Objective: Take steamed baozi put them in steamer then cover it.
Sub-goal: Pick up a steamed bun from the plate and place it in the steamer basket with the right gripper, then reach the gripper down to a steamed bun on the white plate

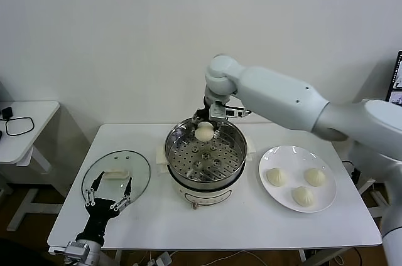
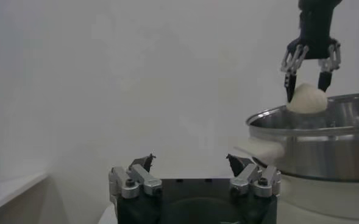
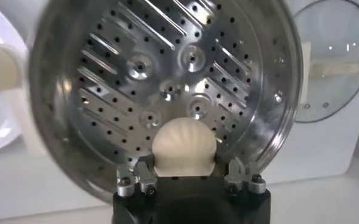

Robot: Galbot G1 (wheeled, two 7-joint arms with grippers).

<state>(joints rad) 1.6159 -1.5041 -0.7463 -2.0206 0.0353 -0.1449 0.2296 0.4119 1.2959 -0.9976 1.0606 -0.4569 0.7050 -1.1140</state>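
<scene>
The steamer (image 1: 173, 153) is a shiny steel pot with a perforated tray, standing mid-table. My right gripper (image 1: 205, 129) is shut on a baozi (image 1: 205, 132) and holds it over the far part of the steamer, just above the rim. In the right wrist view the baozi (image 3: 184, 148) sits between the jaws above the perforated tray (image 3: 167, 79). The left wrist view shows that baozi (image 2: 307, 99) held above the steamer rim (image 2: 313, 120). Three more baozi (image 1: 276, 176) lie on the white plate (image 1: 271, 154) at the right. My left gripper (image 1: 110, 196) is open and empty, held well above the table at the front left.
The round glass lid (image 1: 143, 167) with a white knob (image 1: 116, 174) lies flat on the table left of the steamer, under my left gripper. A small side table (image 1: 28, 115) with a black cable stands at the far left.
</scene>
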